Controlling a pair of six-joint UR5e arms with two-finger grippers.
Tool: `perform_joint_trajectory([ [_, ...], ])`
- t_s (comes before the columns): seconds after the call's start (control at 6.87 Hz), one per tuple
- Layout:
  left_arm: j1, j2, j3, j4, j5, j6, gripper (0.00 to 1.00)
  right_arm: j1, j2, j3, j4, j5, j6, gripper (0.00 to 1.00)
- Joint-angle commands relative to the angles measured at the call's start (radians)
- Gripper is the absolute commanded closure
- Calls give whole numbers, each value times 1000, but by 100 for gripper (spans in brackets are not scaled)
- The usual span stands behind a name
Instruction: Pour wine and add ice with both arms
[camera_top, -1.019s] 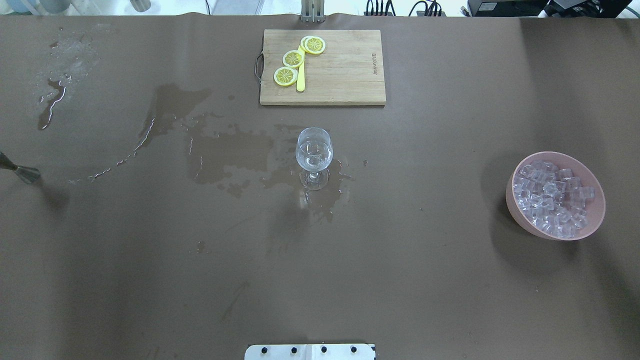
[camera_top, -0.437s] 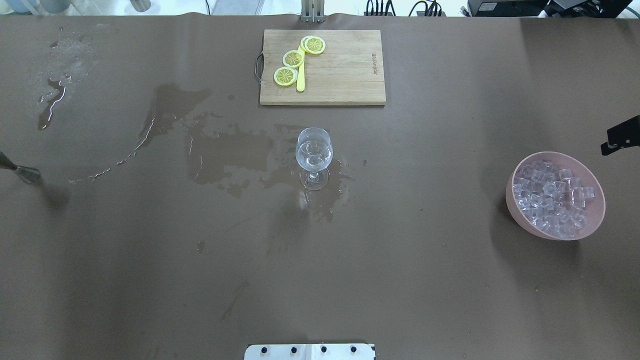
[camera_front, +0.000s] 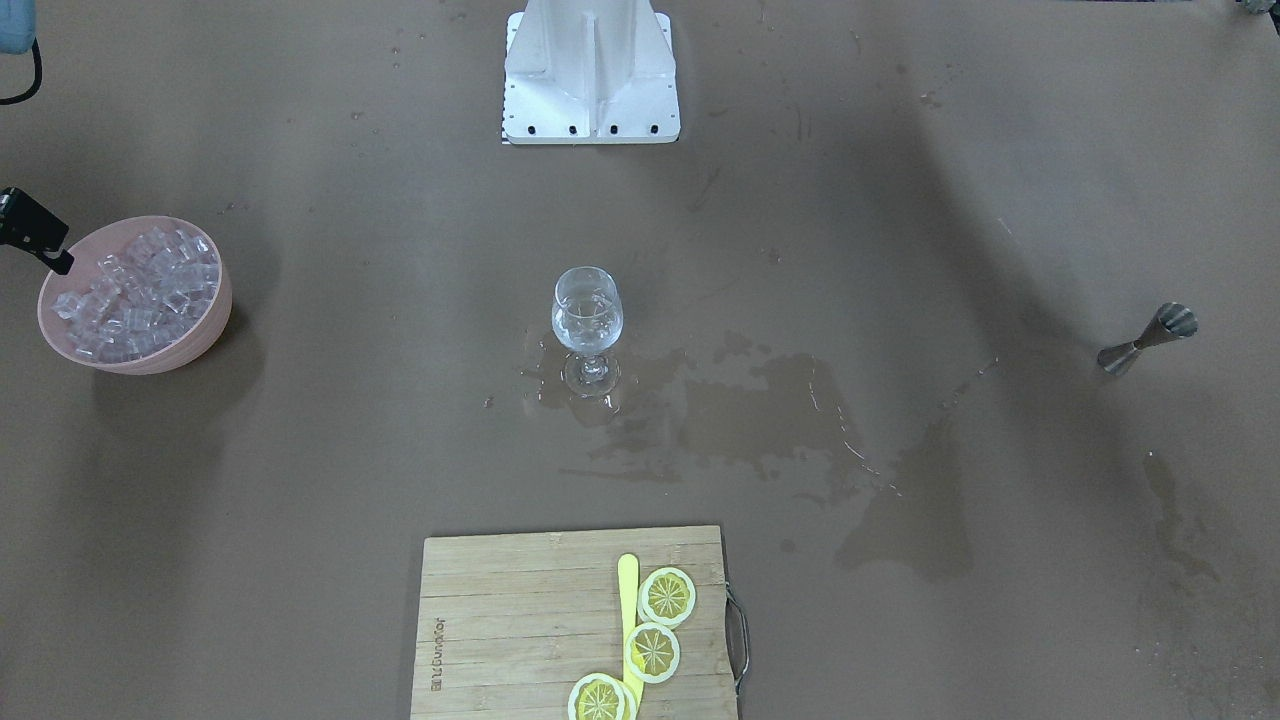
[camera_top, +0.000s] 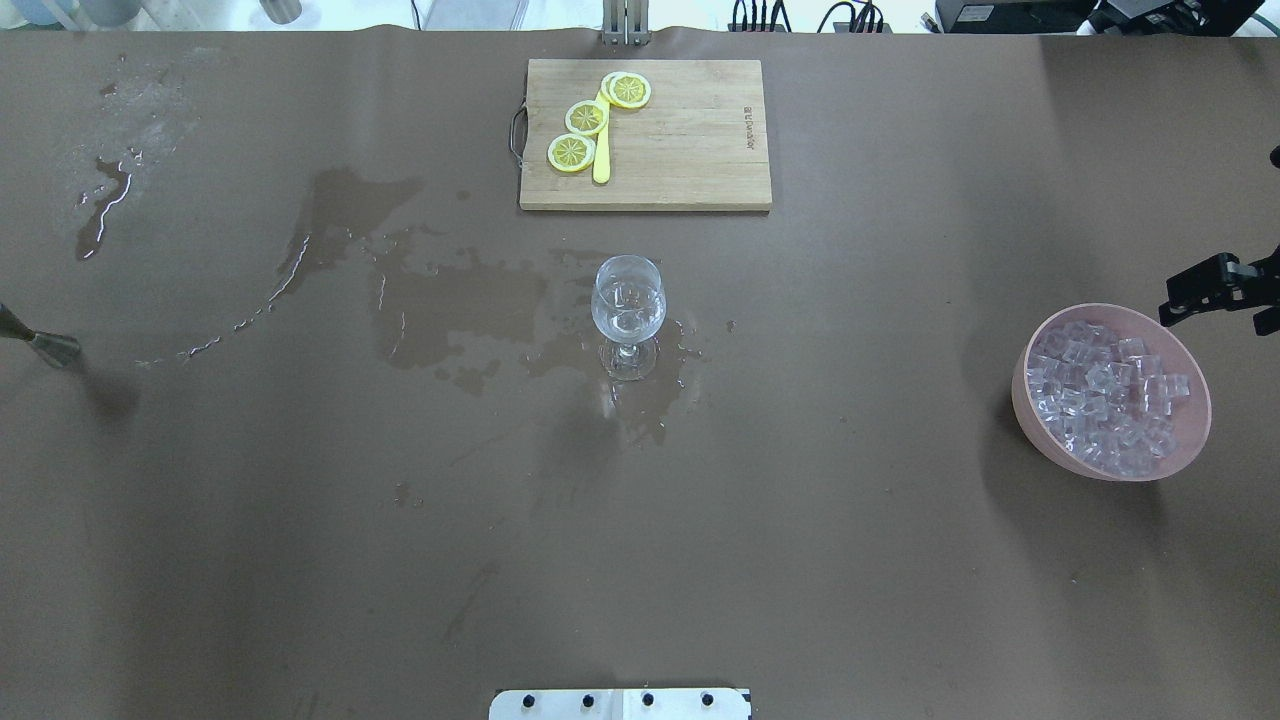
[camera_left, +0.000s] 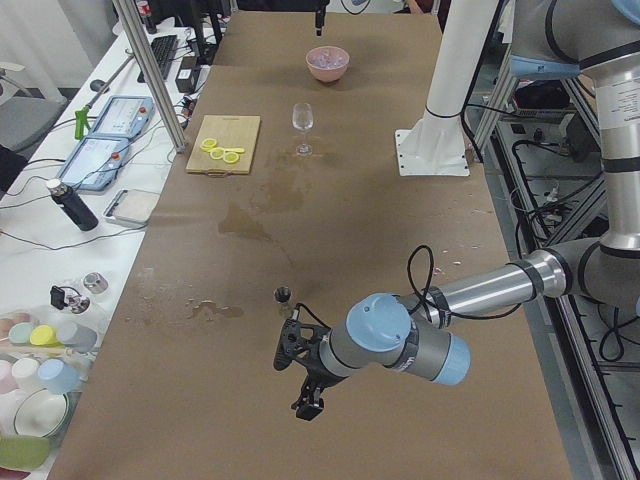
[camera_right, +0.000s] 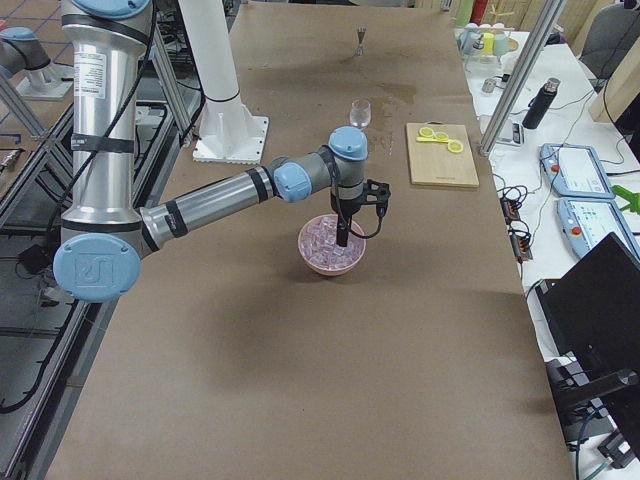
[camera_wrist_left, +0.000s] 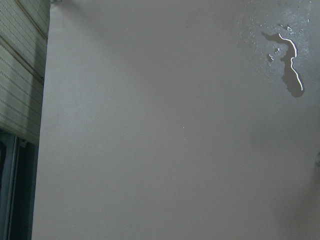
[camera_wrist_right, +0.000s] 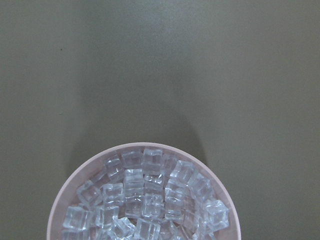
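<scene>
A wine glass with a small measure of clear wine stands mid-table, also in the front view. A pink bowl heaped with ice sits at the right. My right gripper hangs just above the bowl's far right rim, pointing down; its jaws do not show clearly. Its wrist view looks down on the ice. My left gripper hovers high over the table's left end, near a steel jigger; I cannot tell whether it is open or shut.
A wooden cutting board with lemon slices and a yellow knife lies at the far edge. Wet puddles spread left of the glass, with more at the far left. The jigger stands at the left edge.
My right gripper has come into the overhead view from the right edge and moved left toward the ice bowl. Glass, bowl and jigger have not moved.
</scene>
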Motion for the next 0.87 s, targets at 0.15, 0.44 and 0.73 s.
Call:
perform_joint_trajectory([
  [0.15, 2, 2, 79, -76, 7, -8, 2, -108, -4, -65, 179, -9, 179, 0],
  [0.44, 0, 3, 243, -262, 6, -8, 2, -116, -32, -125, 306, -13, 210, 0],
  [0.73, 2, 2, 316, -420, -2, -12, 2, -144, -33, -159, 306, -48, 212, 0],
])
